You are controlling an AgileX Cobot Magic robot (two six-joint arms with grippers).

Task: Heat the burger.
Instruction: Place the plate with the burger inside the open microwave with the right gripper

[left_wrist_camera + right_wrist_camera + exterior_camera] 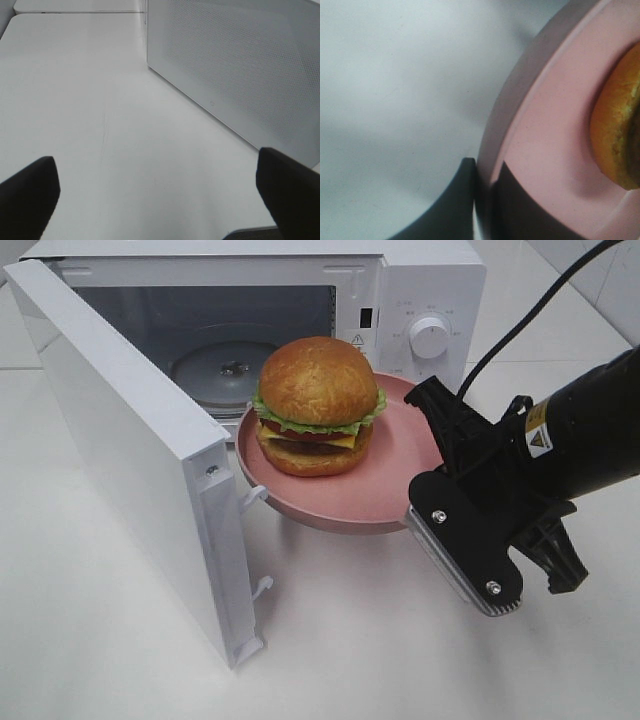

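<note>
The golden-bunned burger (317, 405) sits on the pink round plate (385, 485), before the white box microwave (420, 290). From the plate, the microwave's door (120, 440) stands at nine o'clock and the right gripper (485, 172) at four.

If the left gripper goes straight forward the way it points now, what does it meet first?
Probably the table top; the microwave door, which stands open, is to the right of the path of the left gripper. Straight ahead there is only bare table. Depth is hard to judge.

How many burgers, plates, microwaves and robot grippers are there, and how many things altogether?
Burger: 1
Pink plate: 1
Microwave: 1
Grippers: 2 (left gripper, right gripper)
Total: 5
</note>
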